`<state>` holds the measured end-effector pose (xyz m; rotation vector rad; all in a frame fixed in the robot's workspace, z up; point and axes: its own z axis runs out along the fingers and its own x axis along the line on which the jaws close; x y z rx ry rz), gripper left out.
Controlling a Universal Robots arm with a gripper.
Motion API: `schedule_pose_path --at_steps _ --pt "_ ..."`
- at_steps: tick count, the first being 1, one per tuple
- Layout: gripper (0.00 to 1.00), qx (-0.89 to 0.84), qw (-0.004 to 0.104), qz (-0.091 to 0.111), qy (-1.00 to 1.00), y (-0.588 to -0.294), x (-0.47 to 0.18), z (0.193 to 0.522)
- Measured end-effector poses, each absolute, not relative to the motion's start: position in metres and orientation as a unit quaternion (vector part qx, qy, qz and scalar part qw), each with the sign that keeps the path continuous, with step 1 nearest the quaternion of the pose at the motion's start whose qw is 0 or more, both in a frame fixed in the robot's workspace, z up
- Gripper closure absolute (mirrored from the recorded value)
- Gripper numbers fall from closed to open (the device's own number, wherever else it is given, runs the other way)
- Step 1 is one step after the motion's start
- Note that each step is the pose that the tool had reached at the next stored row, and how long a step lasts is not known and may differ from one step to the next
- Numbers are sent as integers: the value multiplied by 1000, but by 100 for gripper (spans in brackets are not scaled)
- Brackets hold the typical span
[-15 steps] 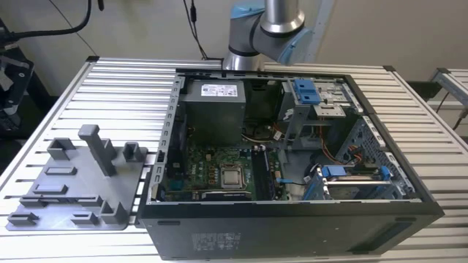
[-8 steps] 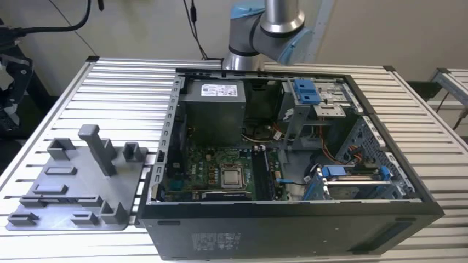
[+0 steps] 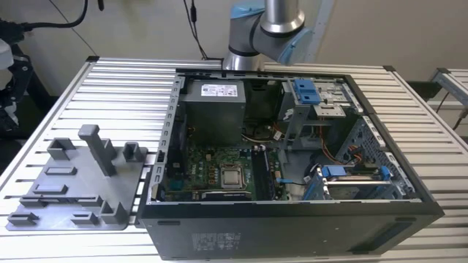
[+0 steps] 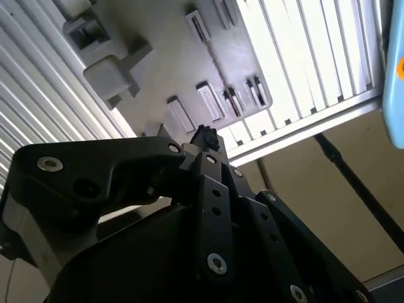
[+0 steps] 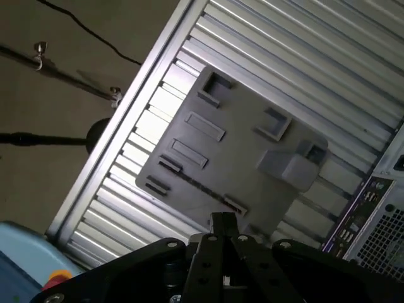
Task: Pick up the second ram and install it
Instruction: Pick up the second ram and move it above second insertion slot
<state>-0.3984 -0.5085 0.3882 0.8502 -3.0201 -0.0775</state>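
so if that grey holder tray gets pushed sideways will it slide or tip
The grey holder tray probably slides rather than tips: its base lies wide and flat on the slatted table. It looks like plastic, so likely stiff and light. A push high on its tall post might rock it.

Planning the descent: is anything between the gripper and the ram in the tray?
Nothing visible. In the first wrist view the gripper hangs over the tray, and the ram, a thin dark strip on edge in its slots, lies uncovered below. The tray's posts stand off to one side of it.
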Motion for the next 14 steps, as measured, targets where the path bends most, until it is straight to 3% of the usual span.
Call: schedule_pose_path --at_steps 14 --pt "89 391 5 -24 -920 -508 -398 388"
